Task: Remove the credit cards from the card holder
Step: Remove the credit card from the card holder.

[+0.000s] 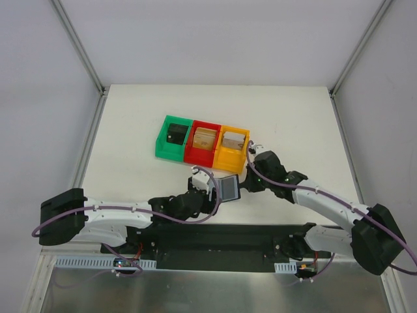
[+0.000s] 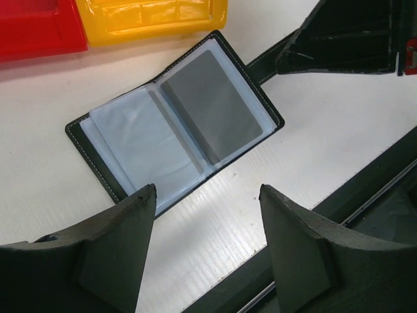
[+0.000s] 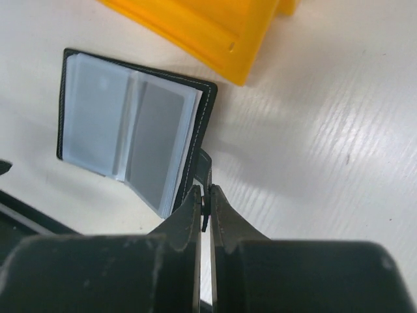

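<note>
A black card holder [image 1: 229, 187] lies open on the white table, clear sleeves up; it also shows in the left wrist view [image 2: 172, 120] and the right wrist view [image 3: 130, 130]. A grey credit card [image 2: 212, 104] sits in its right-hand sleeve, also seen in the right wrist view [image 3: 156, 143]. My right gripper [image 3: 205, 199] is shut on the holder's black strap tab [image 3: 206, 171] at the holder's right edge. My left gripper [image 2: 208, 195] is open and empty, just near of the holder's lower edge, at the left of the holder in the top view [image 1: 210, 188].
A green bin [image 1: 173, 136], a red bin [image 1: 202, 141] and a yellow bin [image 1: 232, 147] stand side by side behind the holder, each with something inside. A black base plate [image 1: 215, 236] runs along the table's near edge.
</note>
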